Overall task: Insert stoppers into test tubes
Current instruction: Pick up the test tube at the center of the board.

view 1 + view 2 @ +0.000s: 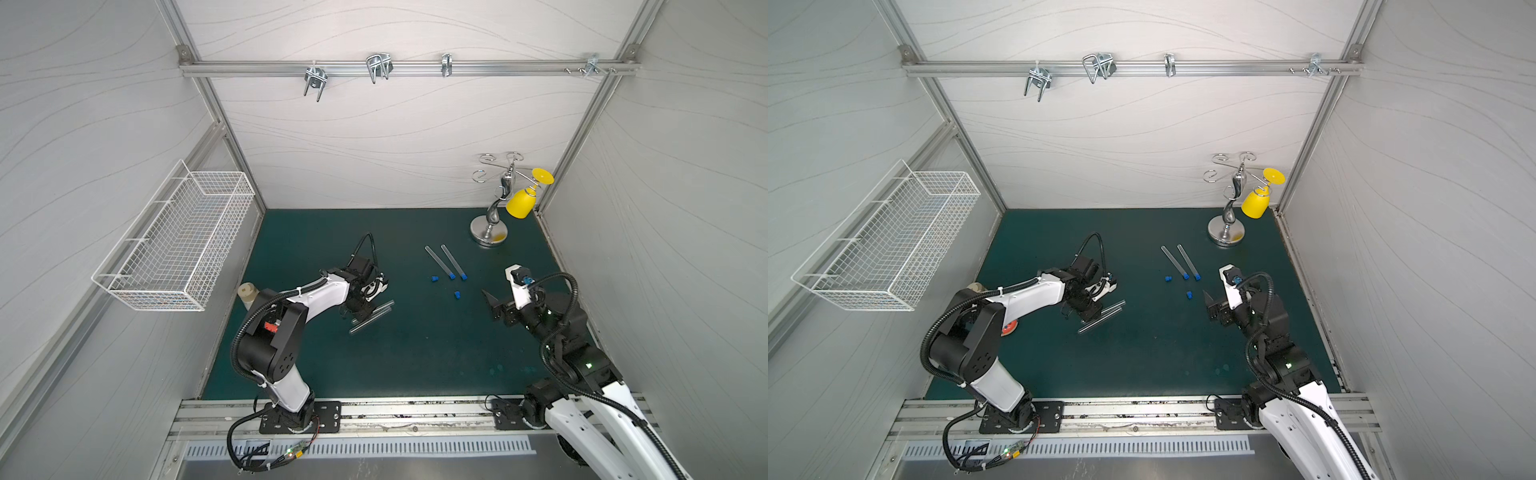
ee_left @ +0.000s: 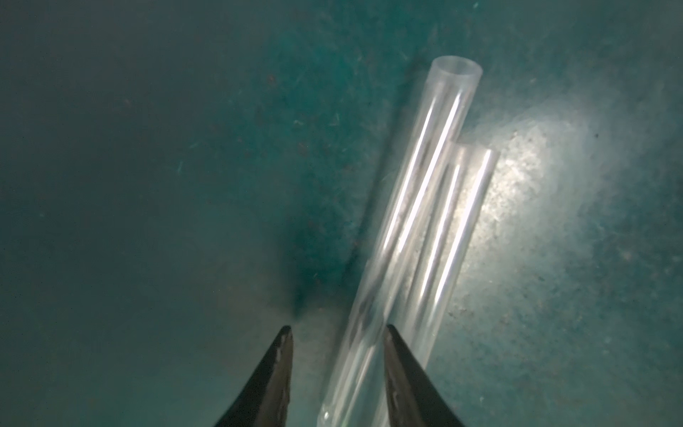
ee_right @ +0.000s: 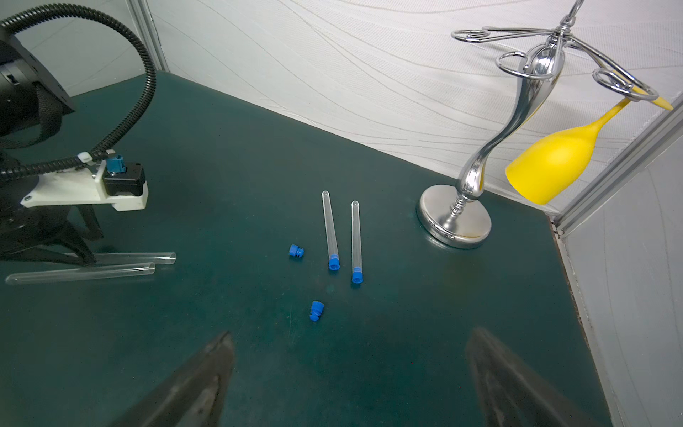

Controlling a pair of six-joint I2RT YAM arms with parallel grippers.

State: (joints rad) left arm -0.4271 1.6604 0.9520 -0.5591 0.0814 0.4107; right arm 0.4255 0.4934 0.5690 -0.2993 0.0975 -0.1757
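Observation:
Two clear test tubes (image 1: 439,262) (image 1: 454,261), each with a blue stopper in its near end, lie side by side at mid-table. Beside them sit two loose blue stoppers (image 1: 434,278) (image 1: 457,295). Two open test tubes (image 1: 376,312) lie together further left. My left gripper (image 2: 339,332) is down over them, open, with one tube (image 2: 406,207) between its fingers; that tube rests against one finger, with a gap to the other. The second tube (image 2: 454,222) lies outside them. My right gripper (image 3: 349,340) hovers wide open and empty, just short of a loose stopper (image 3: 316,309).
A chrome stand (image 1: 489,235) holding a hanging yellow goblet (image 1: 519,203) occupies the back right corner. A white wire basket (image 1: 178,241) hangs on the left wall. A cream-capped bottle (image 1: 248,291) stands behind the left arm. Metal hooks hang from the back rail.

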